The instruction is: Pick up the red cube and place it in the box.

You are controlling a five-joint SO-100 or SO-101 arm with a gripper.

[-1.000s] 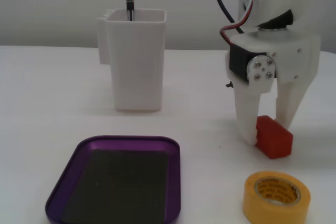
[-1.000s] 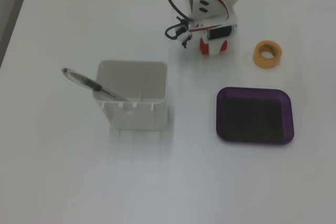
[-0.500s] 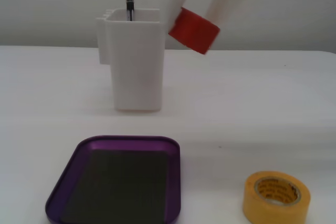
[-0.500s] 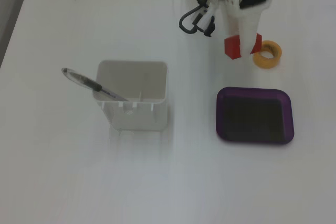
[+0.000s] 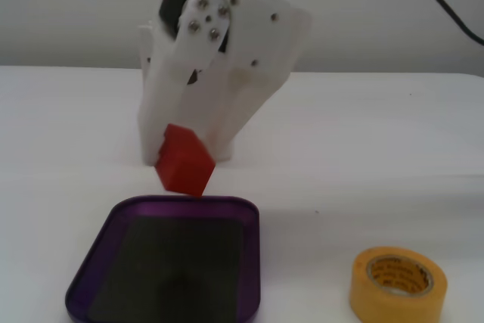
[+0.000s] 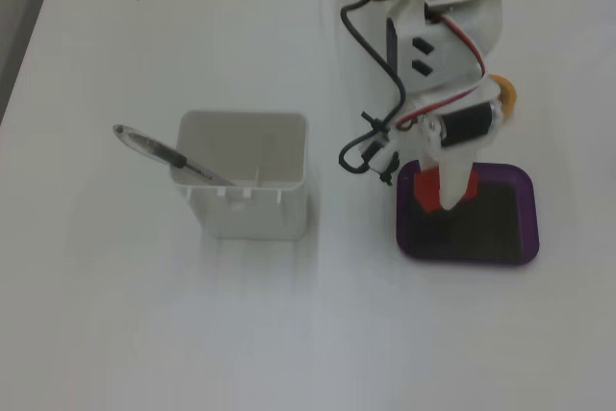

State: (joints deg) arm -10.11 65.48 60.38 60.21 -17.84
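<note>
The red cube point(image 5: 184, 163) hangs tilted between the fingertips of my white gripper point(image 5: 185, 158), just above the far rim of the box point(image 5: 100, 259). The box is a shallow purple tray with a dark grey bottom, near the front of that fixed view. From above, in the other fixed view, the gripper point(image 6: 449, 192) points down over the left part of the box point(image 6: 515, 249), and the red cube point(image 6: 469, 184) shows at both sides of its finger. The gripper is shut on the cube. The tray holds nothing.
A yellow tape roll point(image 5: 398, 284) lies right of the box. A tall white plastic container point(image 6: 248, 190) with a pen point(image 6: 164, 153) leaning in it stands left of the box in the fixed view from above. Black cables point(image 6: 364, 40) hang beside the arm.
</note>
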